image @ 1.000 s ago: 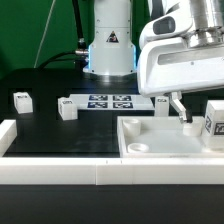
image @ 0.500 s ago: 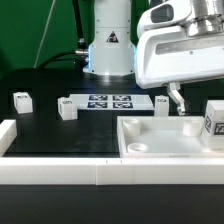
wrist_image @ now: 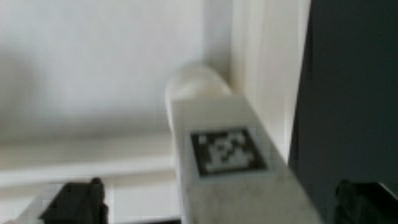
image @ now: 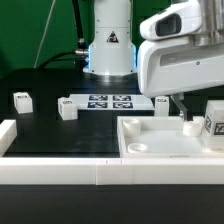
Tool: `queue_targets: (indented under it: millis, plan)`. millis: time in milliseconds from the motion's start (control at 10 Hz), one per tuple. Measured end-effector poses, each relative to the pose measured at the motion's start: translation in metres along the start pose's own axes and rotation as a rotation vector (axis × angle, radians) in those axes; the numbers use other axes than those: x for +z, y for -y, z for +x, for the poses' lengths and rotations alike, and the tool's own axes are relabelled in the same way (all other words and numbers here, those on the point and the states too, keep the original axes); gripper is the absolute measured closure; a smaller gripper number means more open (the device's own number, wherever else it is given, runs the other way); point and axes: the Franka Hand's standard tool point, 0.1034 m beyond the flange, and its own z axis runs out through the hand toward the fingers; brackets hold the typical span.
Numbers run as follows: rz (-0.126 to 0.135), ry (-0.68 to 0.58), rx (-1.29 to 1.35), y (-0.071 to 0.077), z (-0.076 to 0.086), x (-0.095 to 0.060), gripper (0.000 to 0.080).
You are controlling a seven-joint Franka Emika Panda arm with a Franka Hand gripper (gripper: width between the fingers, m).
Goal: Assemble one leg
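Observation:
In the wrist view a white leg (wrist_image: 222, 130) with a black-and-white tag on its face lies between my two dark fingertips (wrist_image: 79, 200). It touches neither of them. My gripper (wrist_image: 222, 205) is open and wide. In the exterior view the gripper (image: 185, 108) hangs over the far edge of the large white tray-like part (image: 150, 128). The same tagged leg (image: 214, 118) stands at the exterior view's right, and one (image: 161, 103) stands just beside the gripper. Two more legs (image: 22, 100) (image: 67, 108) sit on the black table at the exterior view's left.
The marker board (image: 110, 101) lies on the table behind the tray-like part, in front of the robot base (image: 108, 50). A white raised border (image: 60, 172) runs along the front and the exterior view's left of the table.
The gripper has barely shifted over the tray-like part's far edge. The legs and the tray-like part have not moved.

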Motion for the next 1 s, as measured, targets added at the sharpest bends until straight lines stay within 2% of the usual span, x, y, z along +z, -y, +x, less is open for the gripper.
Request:
queue_targets:
  millis: [100, 200, 500, 600, 700, 800, 1000]
  plan:
    - [0.006, 0.075, -0.003, 0.0000, 0.0014, -0.0006, 0.0150]
    - [0.004, 0.064, -0.004, -0.0001, 0.0080, -0.0001, 0.0150]
    - [0.003, 0.060, -0.003, 0.0003, 0.0072, 0.0006, 0.0180]
    - [0.003, 0.060, -0.003, 0.0003, 0.0071, 0.0007, 0.0371]
    - [0.003, 0.060, 0.007, 0.0002, 0.0071, 0.0008, 0.0371]
    - [0.001, 0.060, 0.027, -0.0015, 0.0074, 0.0005, 0.0504]
    - [0.000, 0.060, 0.084, -0.0018, 0.0074, 0.0004, 0.0504]
